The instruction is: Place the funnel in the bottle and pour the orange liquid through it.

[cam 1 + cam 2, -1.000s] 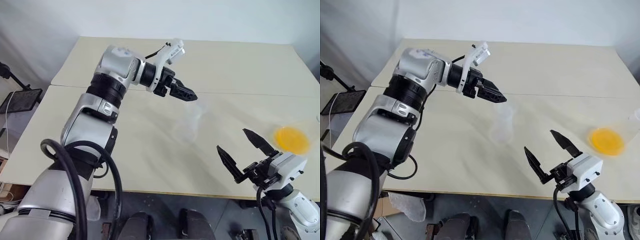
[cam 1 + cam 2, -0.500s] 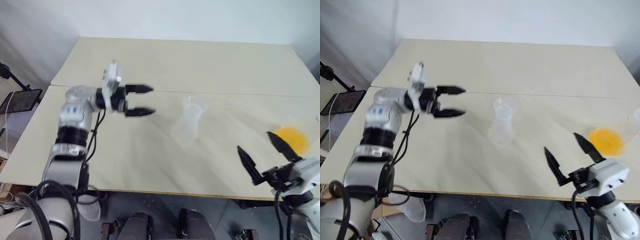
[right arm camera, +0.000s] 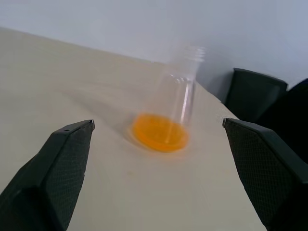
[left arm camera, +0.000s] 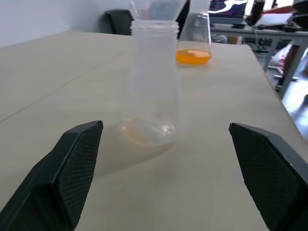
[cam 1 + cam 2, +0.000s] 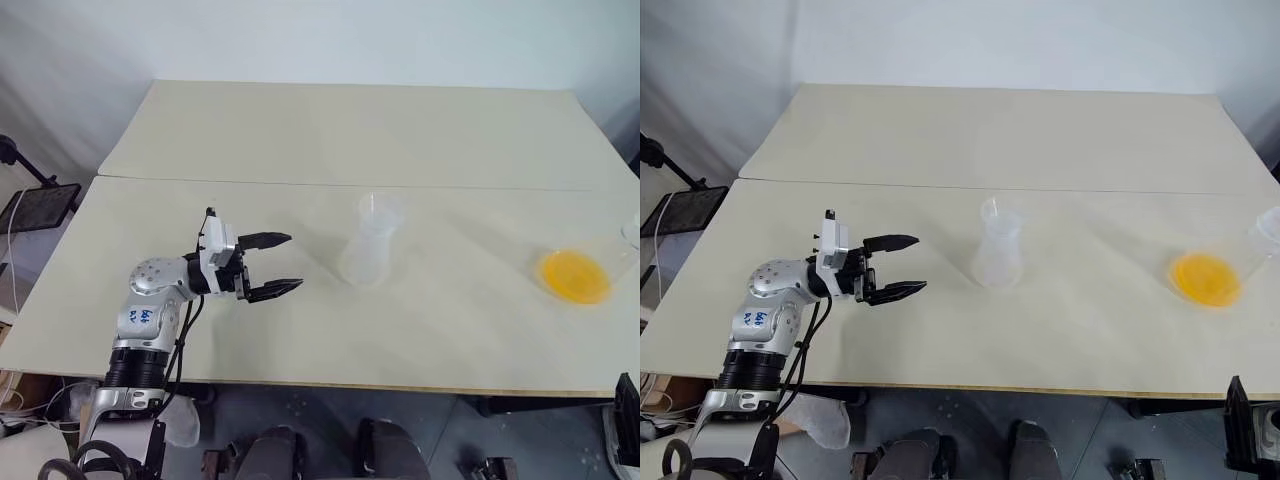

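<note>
- Presently, table (image 5: 300, 130): pale beige top, two panels meeting along a seam across the upper middle of the head views.
- Bottle (image 5: 366, 252): clear, faintly frosted, upright near the centre of the left eye view, just below the seam; held by nothing.
- Funnel (image 5: 378, 208): see-through cone seated in the bottle's neck, mouth upward.
- Orange liquid (image 5: 573, 276): a shallow yellow-orange layer in the bottom of a clear flask (image 3: 179, 91) at the right edge of the left eye view, well apart from the bottle.
- Left gripper (image 5: 272, 265): lower left of centre in the left eye view, pointing level toward the bottle, apart from it; fingers spread wide, nothing between them. In the left wrist view the bottle stands between and beyond the two black fingers (image 4: 72, 168).
- Right gripper (image 3: 159, 163): fingers spread wide and empty in the right wrist view, the flask upright beyond them.
</note>
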Controlling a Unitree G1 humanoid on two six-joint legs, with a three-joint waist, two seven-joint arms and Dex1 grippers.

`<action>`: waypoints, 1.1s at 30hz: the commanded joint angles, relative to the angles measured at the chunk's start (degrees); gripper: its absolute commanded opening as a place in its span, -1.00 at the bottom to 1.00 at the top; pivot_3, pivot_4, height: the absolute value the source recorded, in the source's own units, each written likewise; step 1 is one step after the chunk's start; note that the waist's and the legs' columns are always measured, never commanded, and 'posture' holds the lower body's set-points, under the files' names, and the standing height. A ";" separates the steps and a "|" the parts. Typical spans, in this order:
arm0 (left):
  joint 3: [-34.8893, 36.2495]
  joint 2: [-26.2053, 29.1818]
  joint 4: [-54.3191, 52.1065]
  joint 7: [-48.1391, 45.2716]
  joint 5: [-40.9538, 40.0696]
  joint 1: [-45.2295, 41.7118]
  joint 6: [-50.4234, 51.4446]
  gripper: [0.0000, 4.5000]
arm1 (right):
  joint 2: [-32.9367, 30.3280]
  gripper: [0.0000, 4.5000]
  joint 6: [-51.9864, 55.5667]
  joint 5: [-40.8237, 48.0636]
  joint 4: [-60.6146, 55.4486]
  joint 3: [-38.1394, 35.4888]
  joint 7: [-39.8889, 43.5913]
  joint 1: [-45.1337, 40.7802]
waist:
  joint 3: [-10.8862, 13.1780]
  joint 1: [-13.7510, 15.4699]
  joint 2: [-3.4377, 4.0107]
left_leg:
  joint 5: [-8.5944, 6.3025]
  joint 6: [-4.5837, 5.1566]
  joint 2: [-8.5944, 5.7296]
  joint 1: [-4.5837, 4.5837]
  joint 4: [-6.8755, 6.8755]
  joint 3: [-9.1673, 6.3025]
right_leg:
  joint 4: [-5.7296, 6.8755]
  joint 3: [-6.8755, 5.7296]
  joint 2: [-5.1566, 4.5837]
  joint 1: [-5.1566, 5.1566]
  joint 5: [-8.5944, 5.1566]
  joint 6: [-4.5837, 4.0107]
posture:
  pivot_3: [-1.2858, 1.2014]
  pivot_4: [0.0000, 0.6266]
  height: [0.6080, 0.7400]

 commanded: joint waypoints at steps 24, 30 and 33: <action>0.35 0.44 -12.21 5.01 -5.42 1.78 4.29 0.99 | -30.89 1.00 39.02 1.71 11.29 -0.35 -25.85 -40.94 | -0.02 0.48 0.04 | 0.03 0.01 0.06 -0.11 0.10 0.11 | -0.03 0.03 0.00 -0.03 -0.03 -0.06 | 0.03 -0.52 1.00; 0.20 0.61 -13.93 6.12 -5.98 2.56 4.71 0.99 | -31.14 1.00 41.25 -0.19 14.17 -0.58 -27.15 -46.23 | -0.01 0.46 0.04 | 0.03 0.03 0.06 -0.19 0.10 0.10 | -0.04 -0.03 0.02 -0.06 -0.03 -0.06 | 0.03 -0.52 1.00; 0.22 0.63 -14.41 6.48 -6.12 2.73 4.84 0.99 | -31.14 1.00 42.01 -0.94 14.93 -0.88 -27.61 -47.31 | -0.02 0.43 0.05 | 0.04 0.03 0.06 -0.19 0.10 0.10 | -0.05 -0.05 0.03 -0.06 -0.03 -0.06 | 0.03 -0.52 1.00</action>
